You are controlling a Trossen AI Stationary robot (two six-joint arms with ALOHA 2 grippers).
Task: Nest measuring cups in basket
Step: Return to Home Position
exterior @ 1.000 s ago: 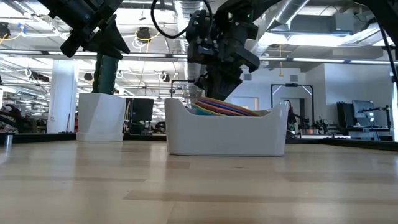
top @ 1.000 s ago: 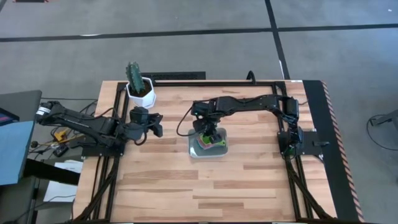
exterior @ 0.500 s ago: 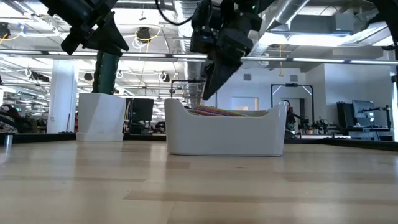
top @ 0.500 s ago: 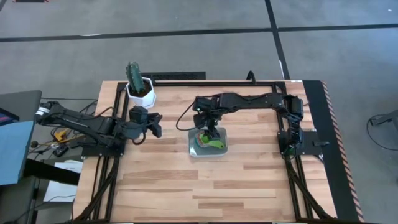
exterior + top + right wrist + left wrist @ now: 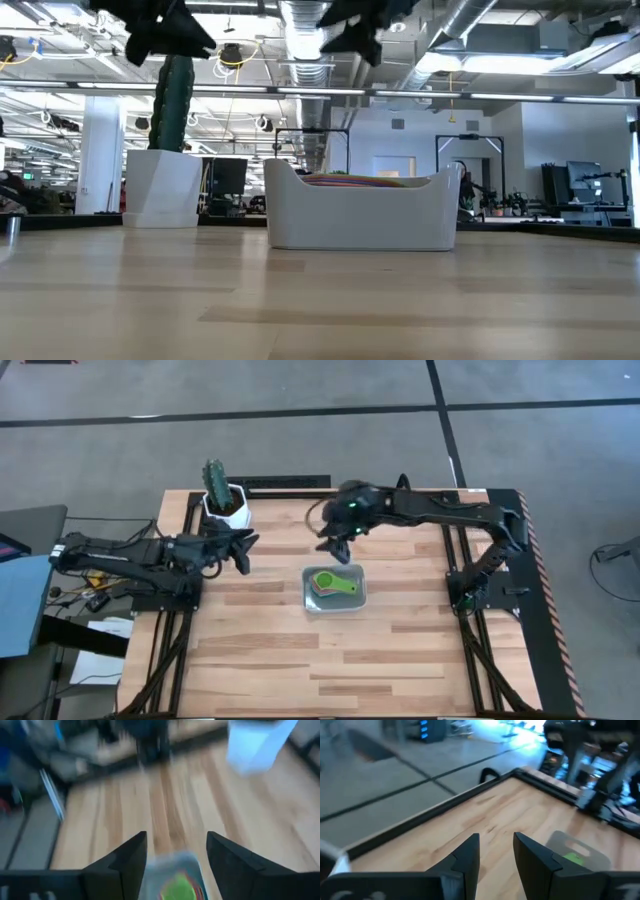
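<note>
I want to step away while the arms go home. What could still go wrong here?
The left gripper hangs close beside the cactus pot; a swing that way could tip it. The right gripper, open, hangs high beside the basket; a low swing could clip its rim. The measuring cups peek just above the rim in the low view, so a knock might spill them.

The pale wooden plank bench (image 5: pixel 400 650) is carrying a shallow opaque white-grey plastic basket (image 5: pixel 336 610) at frame centre and a white hexagonal cactus pot (image 5: pixel 228 511) toward its upper left.
</note>
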